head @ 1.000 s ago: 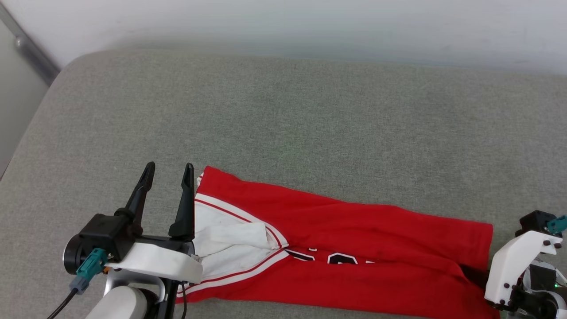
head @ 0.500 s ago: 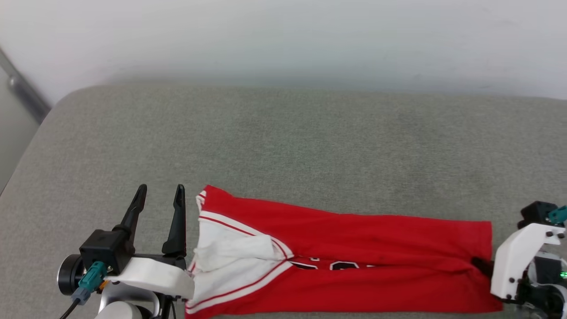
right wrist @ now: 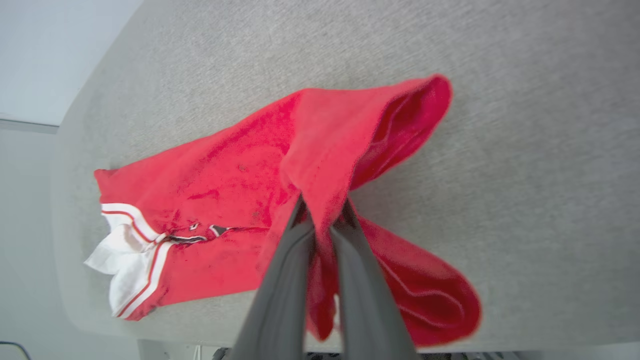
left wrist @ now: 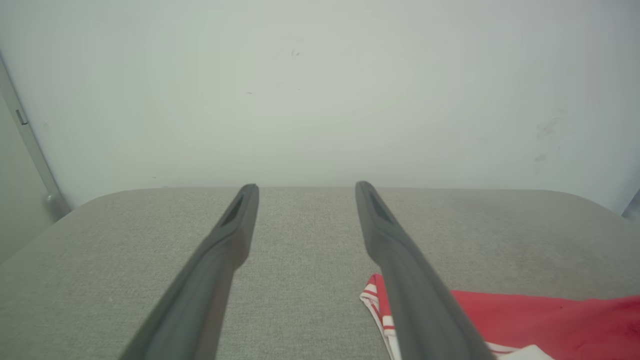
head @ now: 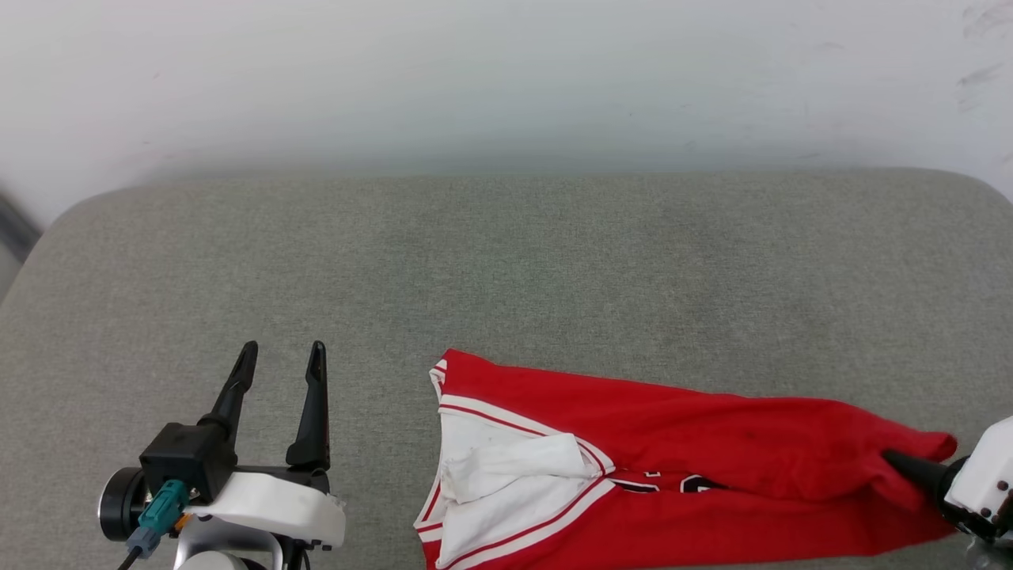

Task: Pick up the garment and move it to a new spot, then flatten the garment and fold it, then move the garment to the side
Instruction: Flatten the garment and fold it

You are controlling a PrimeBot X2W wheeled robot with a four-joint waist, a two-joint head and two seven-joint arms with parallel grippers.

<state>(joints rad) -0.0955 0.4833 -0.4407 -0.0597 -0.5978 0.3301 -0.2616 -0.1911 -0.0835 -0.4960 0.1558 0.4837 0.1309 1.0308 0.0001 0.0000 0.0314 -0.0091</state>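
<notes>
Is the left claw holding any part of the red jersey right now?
No, the left claw stands open above the grey cushion, apart from the jersey.

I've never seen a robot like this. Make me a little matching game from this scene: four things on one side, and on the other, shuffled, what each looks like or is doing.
Things
1. left gripper
2. right gripper
3. garment
4. padded surface

Descriptions
A. grey, lying beneath everything else
B. open, holding nothing
C. shut, pinching red fabric
D. red with white striped trim, stretched out long

Pairs: 1-B, 2-C, 3-D, 4-A
</notes>
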